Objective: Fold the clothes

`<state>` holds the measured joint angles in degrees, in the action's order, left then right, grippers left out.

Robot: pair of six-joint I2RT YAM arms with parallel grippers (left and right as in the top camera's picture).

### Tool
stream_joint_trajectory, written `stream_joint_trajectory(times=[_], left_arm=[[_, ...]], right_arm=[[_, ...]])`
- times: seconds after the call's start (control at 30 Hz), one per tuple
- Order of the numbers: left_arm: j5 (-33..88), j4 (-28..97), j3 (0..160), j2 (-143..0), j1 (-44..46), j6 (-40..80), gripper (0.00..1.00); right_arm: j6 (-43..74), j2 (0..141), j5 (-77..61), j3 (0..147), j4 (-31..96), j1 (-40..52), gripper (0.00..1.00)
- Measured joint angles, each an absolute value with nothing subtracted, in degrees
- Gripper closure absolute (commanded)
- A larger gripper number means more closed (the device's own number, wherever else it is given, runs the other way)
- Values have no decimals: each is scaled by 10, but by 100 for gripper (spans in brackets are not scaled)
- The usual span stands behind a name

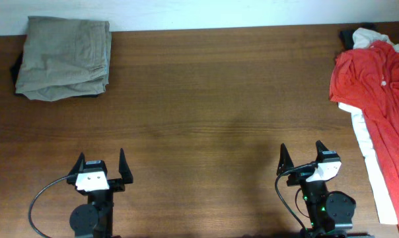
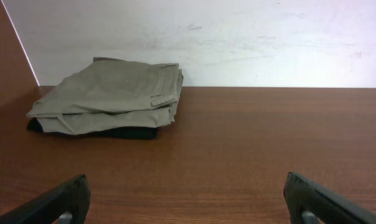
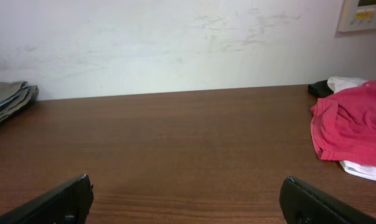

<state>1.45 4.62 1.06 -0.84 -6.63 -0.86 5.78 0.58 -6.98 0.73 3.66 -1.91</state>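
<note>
From overhead, you have the left tool and the right tool both sitting at the near edge of the brown wooden table. Each has its jaws spread wide with nothing between them.

The folded khaki-beige cotton trousers sit in the far left corner, stacked on a folded black garment that peeks out beneath them. That pile looks done. The unfolded work is on the other side. A crumpled red fabric garment lies along the right edge, draped over a long white garment, with a scrap of dark cloth at the far end. The heap's long axis runs from near to far. It lies ahead and to the right of the right tool and well apart from the left one, so I judge your right arm should reach first.

In the left wrist view, your two dark fingers frame bare table. The khaki trousers are ahead and to the left, against the white wall, well apart from the tool.

In the right wrist view, the fingers are just as wide and empty. The red garment sits at the right margin with white showing beneath it, and the edge of the trousers shows at far left. Swing right rather than straight ahead.
</note>
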Motion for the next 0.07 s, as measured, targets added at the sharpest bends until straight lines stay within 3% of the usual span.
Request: stream_joint_trajectory(times=[0.07], left_arm=[[15, 46, 11, -8, -66, -9, 1]], right_arm=[[58, 6, -70, 7, 37, -19, 1]])
